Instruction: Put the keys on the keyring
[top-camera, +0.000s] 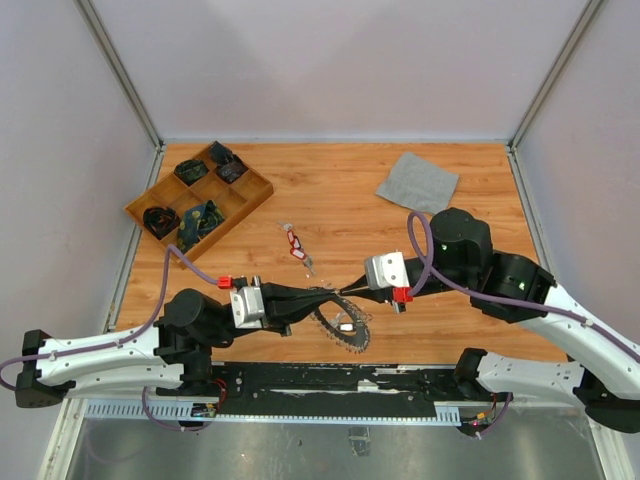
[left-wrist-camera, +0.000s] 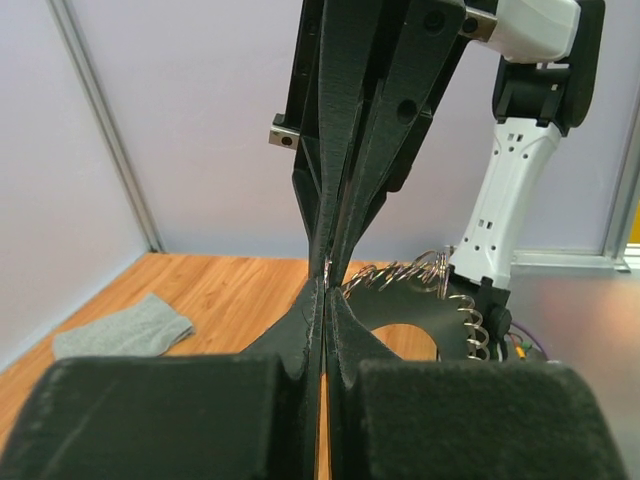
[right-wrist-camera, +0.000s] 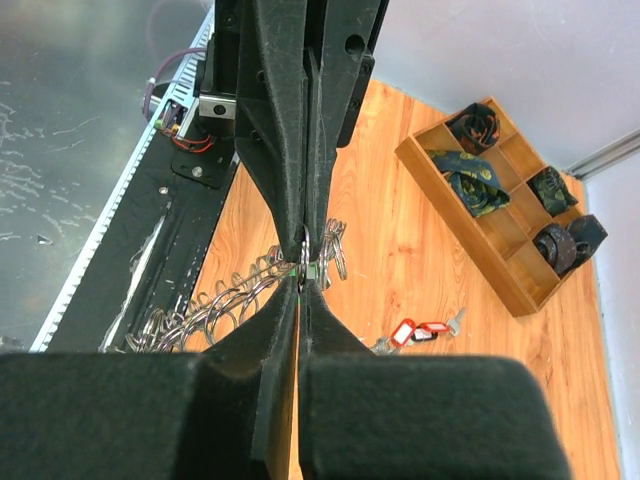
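The keyring (top-camera: 342, 330), a saw-blade-like ring fringed with small split rings, is held up above the near middle of the table. It also shows in the left wrist view (left-wrist-camera: 440, 285) and in the right wrist view (right-wrist-camera: 215, 305). My left gripper (top-camera: 332, 292) and right gripper (top-camera: 343, 291) meet tip to tip over its far rim. The left gripper (left-wrist-camera: 325, 285) is shut on one small ring of the rim. The right gripper (right-wrist-camera: 303, 283) is shut on a small ring of the rim too. Keys with red tags (top-camera: 295, 243) lie on the table, also seen in the right wrist view (right-wrist-camera: 420, 332).
A wooden compartment tray (top-camera: 160, 193) with dark items stands at the far left, also in the right wrist view (right-wrist-camera: 455, 235). A grey cloth (top-camera: 418, 182) lies at the far right, also in the left wrist view (left-wrist-camera: 125, 328). A black rail (top-camera: 330, 380) runs along the near edge.
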